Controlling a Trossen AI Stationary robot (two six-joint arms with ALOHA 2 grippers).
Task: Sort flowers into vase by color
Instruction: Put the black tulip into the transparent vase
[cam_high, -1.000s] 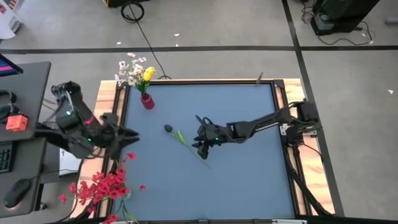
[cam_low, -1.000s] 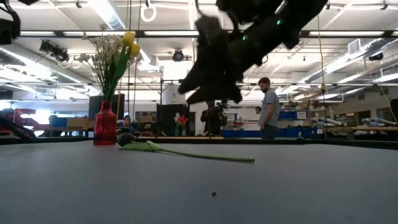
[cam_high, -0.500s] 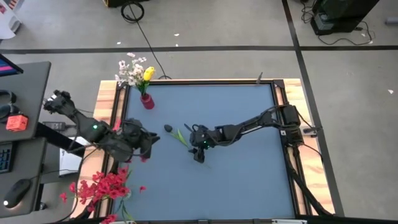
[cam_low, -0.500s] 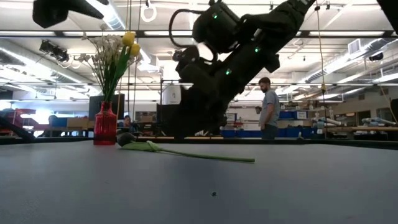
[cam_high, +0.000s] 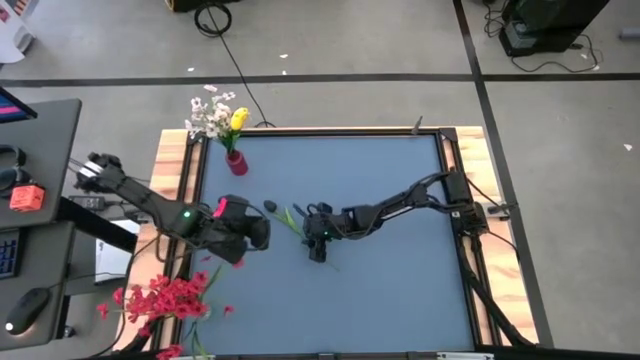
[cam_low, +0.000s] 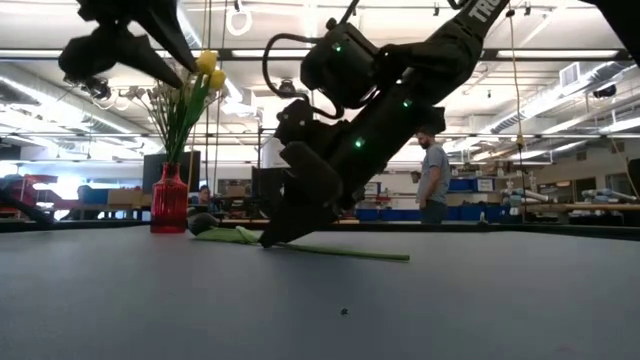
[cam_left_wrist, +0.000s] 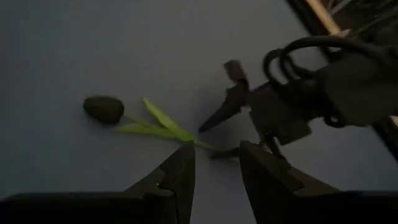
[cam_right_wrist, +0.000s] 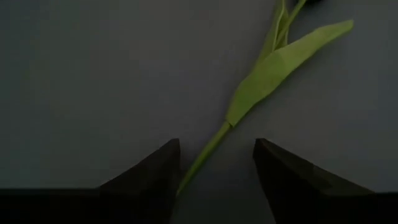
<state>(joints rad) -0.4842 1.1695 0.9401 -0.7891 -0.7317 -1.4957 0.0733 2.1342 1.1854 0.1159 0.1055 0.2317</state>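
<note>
While straddling dark-bud flower (cam_right_wrist: 273, 65) stem, right hand (cam_right_wrist: 216, 167) open

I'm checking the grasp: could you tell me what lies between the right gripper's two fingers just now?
In the right wrist view, the lying flower's green stem runs between the open right gripper, over bare table.

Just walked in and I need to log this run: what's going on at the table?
The right gripper is open, down at the table, its fingers either side of the green stem of the dark-budded flower lying flat. The left gripper hovers nearby, holding nothing. The red vase holds white and yellow flowers; red sprays wait at the table's edge.
</note>
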